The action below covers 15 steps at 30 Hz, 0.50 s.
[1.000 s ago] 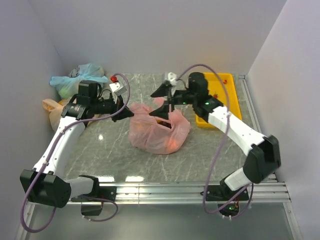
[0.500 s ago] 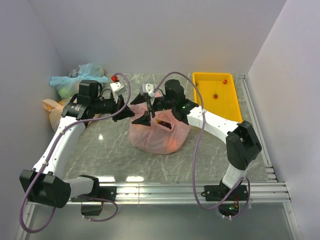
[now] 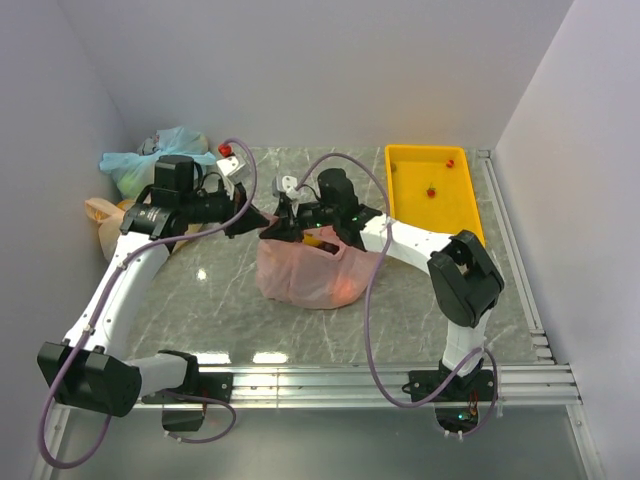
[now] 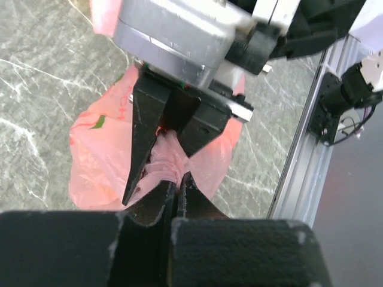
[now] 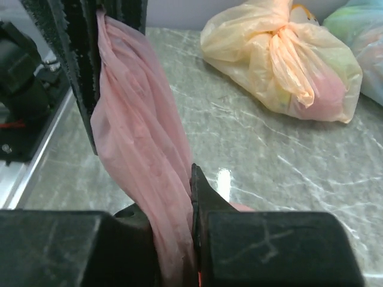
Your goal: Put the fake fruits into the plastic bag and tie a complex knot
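Left gripper point(image 4: 177, 188) is seen clamped on a gathered strand of the plastic bag point(image 3: 310, 278), which is rested on the tabletop point(image 3: 215, 295) with fake fruits point(image 3: 318, 240) glimpsed at its mouth; the same strand is pinched by the right gripper point(image 5: 173, 197) alongside.

Observed: left arm point(image 3: 120, 290), right arm point(image 3: 412, 238) in white shells, black joints, one purple cable point(image 3: 366, 305) each; fingers point(image 5: 66, 54) black, serrated; black bases point(image 3: 450, 385) on the aluminium rail point(image 3: 330, 380).
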Tool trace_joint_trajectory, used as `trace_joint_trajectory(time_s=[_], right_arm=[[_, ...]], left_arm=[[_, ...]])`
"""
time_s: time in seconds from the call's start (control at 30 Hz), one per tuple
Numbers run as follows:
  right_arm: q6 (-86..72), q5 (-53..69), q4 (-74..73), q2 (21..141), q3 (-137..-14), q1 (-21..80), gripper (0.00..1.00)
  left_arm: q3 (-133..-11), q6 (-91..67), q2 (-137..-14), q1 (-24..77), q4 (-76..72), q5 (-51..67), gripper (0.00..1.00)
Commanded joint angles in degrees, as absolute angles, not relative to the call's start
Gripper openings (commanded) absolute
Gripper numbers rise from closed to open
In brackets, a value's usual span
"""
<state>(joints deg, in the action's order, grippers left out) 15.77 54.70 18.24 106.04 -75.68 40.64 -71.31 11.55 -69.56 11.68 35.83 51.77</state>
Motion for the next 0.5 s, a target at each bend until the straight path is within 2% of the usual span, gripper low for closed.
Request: trace_joint_trajectory(time_s=[0.0,0.07,0.2,0.47], right_arm=[[8.5,53.3,20.6,107.8,-73.0,40.5,0.21],[7.4,53.3,21.3,108.4,-70.8,40.5,0.25],[6.5,52.3,20.5,109.0,-68.6,40.5,0.42],[6.2,51.7,18.0,110.2,-66.3,39.9,0.45]], left_arm=[[-73.5,6.6,-65.9,11.9,28.8,52.6,0.00],[-72.5,5.0,-65.6,11.9,27.3,52.5,0.00],[-70.8,3.6,-65.0,11.9,25.9,51.8,0.00],[-66.1,0.4,-62.3,10.7,21.4,49.8,0.00]])
